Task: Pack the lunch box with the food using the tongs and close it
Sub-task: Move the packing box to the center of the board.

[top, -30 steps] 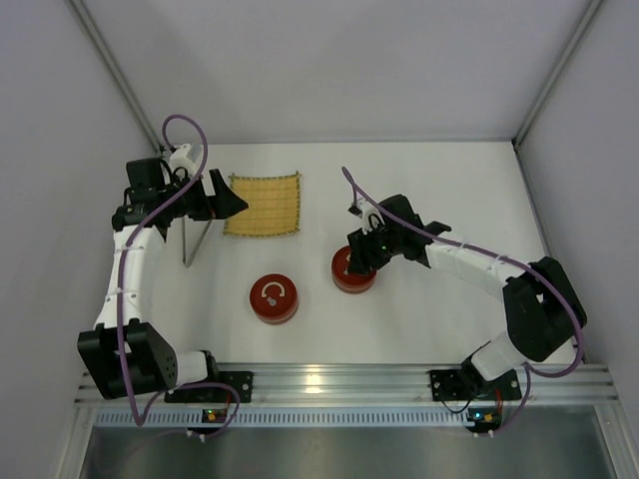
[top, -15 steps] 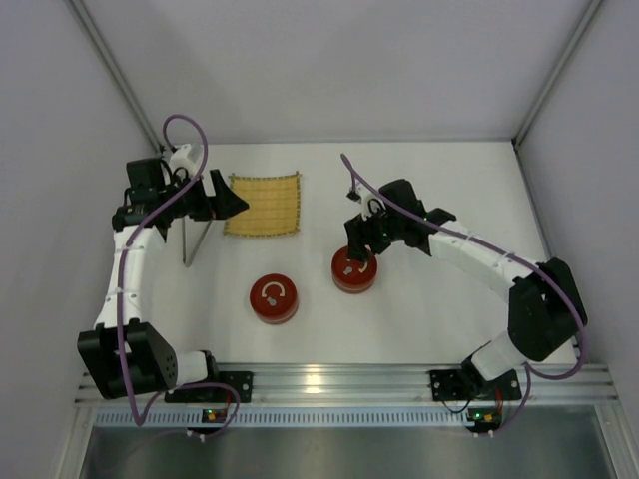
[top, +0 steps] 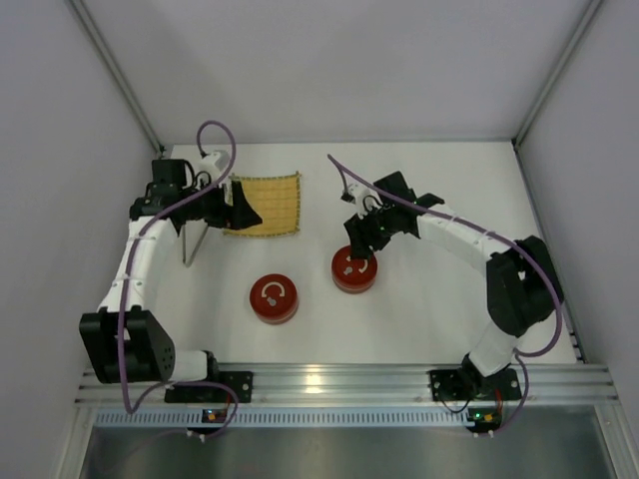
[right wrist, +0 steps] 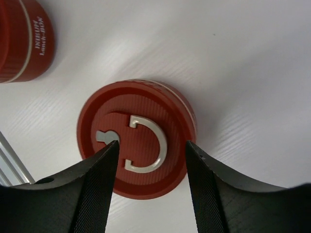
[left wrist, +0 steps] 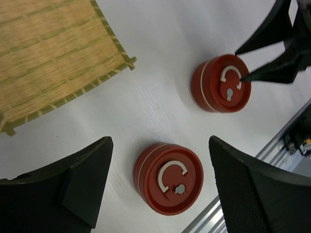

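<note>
So the lunch box looks like two round red tubs, both lidded, sitting a little apart near the middle of the surface [top: 459, 170]. The right tub [left wrist: 222, 86] is the one getting attention. The left tub [left wrist: 169, 177] sits closer to the front rail.

From where I'm standing they look like hard plastic: stiff, light, smooth sides, so I'd guess they skate around if you push them sideways. Each lid has a grey C-shaped handle [right wrist: 164, 145] lying flat on top. That looks like the place to grab. Pinching the lid across its rim would also do. Can't tell if the lids twist or just lift off.

The right pincer [right wrist: 151, 145] is hanging right over the right tub's lid, fingers spread partway with the handle between them, pinching nothing. Whether a tip is actually touching the lid, I can't say.

The left pincer [left wrist: 160, 141] is spread wide and has nothing in it, up by the near corner of the yellow mat [top: 265, 203].

The tongs [top: 187, 247] lie on the surface just left of the mat, partly under the left arm. Thin springy metal, probably slippery, so I'd take them mid-length across both arms.

Food? I honestly can't spot any in these views. Packing hasn't started as far as I can judge.
</note>
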